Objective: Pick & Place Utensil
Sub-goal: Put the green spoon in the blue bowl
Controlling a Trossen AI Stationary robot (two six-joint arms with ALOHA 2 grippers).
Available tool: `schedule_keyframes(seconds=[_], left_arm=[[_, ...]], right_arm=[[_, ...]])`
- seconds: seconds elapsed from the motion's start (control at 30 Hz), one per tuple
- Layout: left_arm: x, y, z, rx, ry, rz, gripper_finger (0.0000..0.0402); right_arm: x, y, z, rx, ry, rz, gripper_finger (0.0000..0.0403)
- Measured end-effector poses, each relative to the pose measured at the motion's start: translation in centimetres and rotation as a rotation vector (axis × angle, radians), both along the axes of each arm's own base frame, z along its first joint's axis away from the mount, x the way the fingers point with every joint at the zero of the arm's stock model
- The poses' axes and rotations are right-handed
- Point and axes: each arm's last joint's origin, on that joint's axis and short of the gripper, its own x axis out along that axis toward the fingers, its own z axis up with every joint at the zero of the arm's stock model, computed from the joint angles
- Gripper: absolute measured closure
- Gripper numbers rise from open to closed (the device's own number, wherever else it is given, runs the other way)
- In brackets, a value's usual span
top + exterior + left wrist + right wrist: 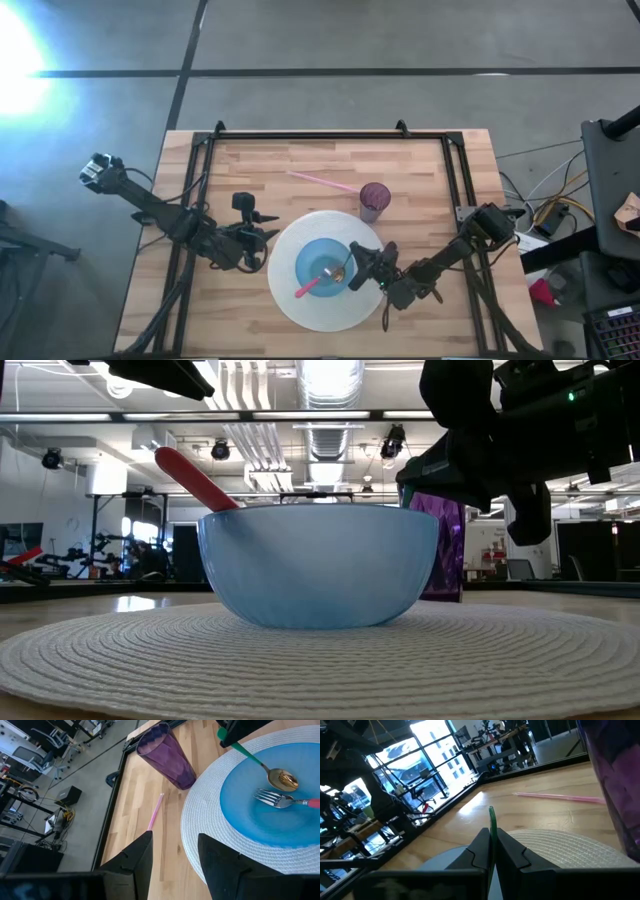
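A blue bowl (322, 270) stands on a round white placemat (300, 310). A fork (272, 798) with a pink-red handle (195, 478) lies in the bowl, and its handle leans on the rim. My right gripper (358, 262) hangs over the bowl's right side, shut on a green-handled spoon (282, 780) whose golden head is down in the bowl. My left gripper (268, 238) is open and holds nothing, just left of the placemat. A purple cup (375, 200) stands beyond the placemat. My right gripper pinches the spoon's green handle (491, 827) near its free end between the two shut fingers (479, 851). It comes in nearly level from the table's right. The spoon slopes down from the fingers into the bowl; whether its head (282, 780) touches the bowl's floor cannot be told.
A pink straw (322, 181) lies on the wood toward the far edge, left of the cup. A black frame (320, 135) runs along the table's far edge and sides. Bare wood shows on the near left and the far left of the table.
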Motion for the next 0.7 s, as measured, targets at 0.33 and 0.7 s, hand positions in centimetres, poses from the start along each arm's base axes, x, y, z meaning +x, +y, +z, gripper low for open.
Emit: schedule_keyframes(seconds=[0.33,0.7], left_arm=[[0.0,0.0,0.0,0.011,0.005,-0.006,0.0247],[0.0,0.0,0.0,0.012,0.006,-0.007,0.0248]], right_arm=[[-0.01,-0.01,-0.06,-0.023,0.026,0.002,0.039],[-0.1,-0.11,-0.34,-0.034,0.044,-0.001,0.0388]])
